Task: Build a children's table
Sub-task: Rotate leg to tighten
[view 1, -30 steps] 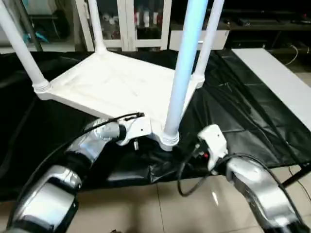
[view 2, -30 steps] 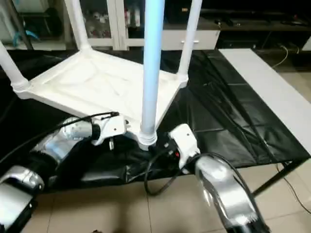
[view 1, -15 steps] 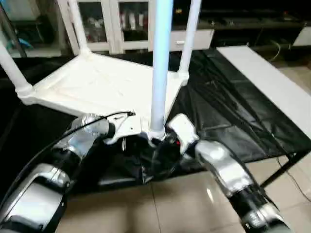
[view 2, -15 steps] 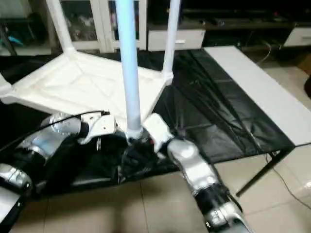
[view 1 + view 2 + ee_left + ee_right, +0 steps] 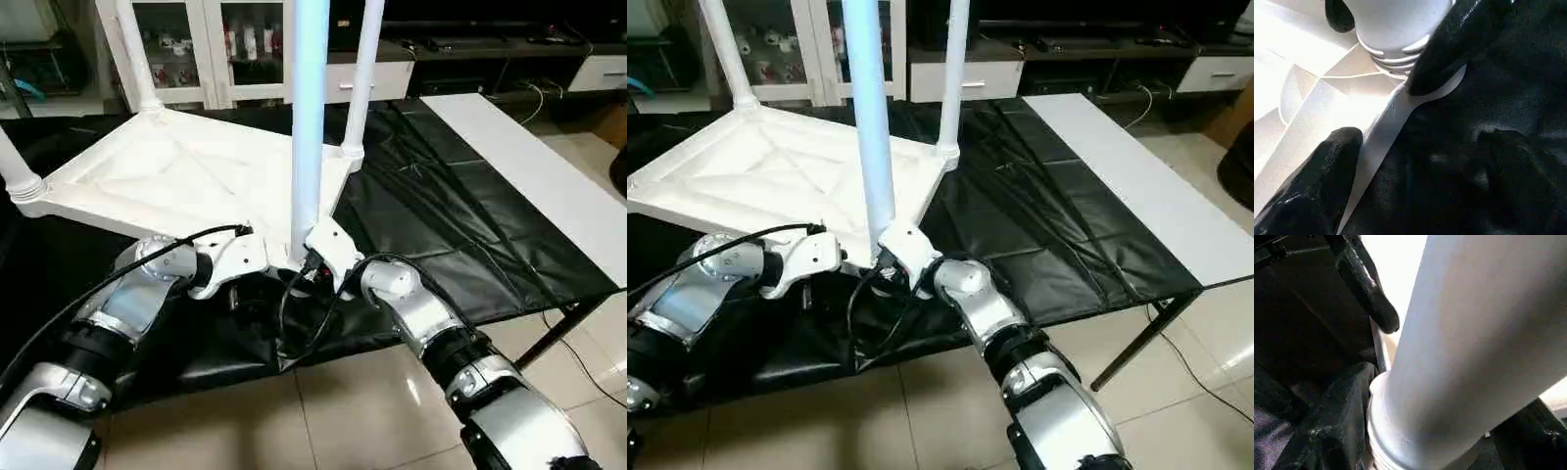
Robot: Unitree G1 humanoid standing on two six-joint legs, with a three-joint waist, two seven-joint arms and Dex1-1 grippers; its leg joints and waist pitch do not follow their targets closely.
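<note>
The children's table lies upside down on a black cloth: its white tabletop (image 5: 186, 176) shows the X-ribbed underside, and four white legs stand up from the corner sockets. The near leg (image 5: 309, 117) rises from the front corner. My right gripper (image 5: 306, 266) is open, and its fingers (image 5: 1337, 421) are both on one side of that leg's base (image 5: 1449, 357), beside the socket collar. My left gripper (image 5: 257, 279) is open at the same corner. One of its fingers (image 5: 1327, 186) rests over the ribbed underside, the other beside the socket (image 5: 1391, 34).
A flat white board (image 5: 529, 166) lies along the right side of the work table. The black cloth (image 5: 441, 225) hangs crumpled over the front edge below my grippers. Glass-door cabinets (image 5: 225, 49) stand behind. The tiled floor (image 5: 343, 411) is in front.
My right gripper has swung left from beside the front corner to the near leg's base. The left gripper stays at that corner. The camera has shifted, moving the whole scene in the picture.
</note>
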